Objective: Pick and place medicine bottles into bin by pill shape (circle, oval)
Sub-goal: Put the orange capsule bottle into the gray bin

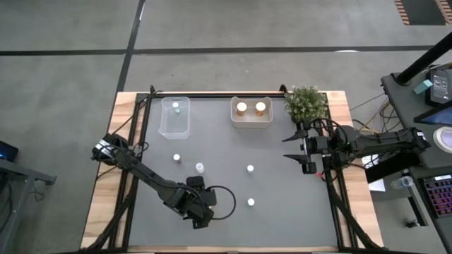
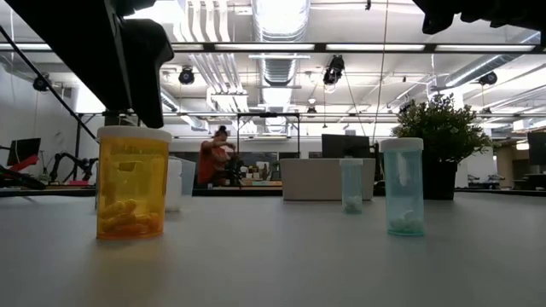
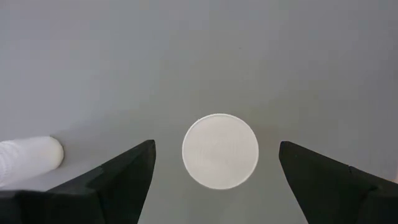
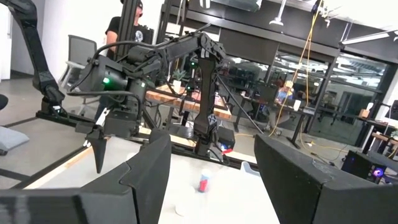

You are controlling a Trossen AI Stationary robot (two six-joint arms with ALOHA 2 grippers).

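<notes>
No legible text, label, brand or number on anything.

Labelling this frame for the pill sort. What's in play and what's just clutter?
Job:
- loose medicine bottles, e.g.
- clear bin holding one bottle
- white bin holding two orange bottles
- left gripper, open over a white cap
- right gripper, open, waiting at the table's right edge

Clutter:
- potted plant
</notes>
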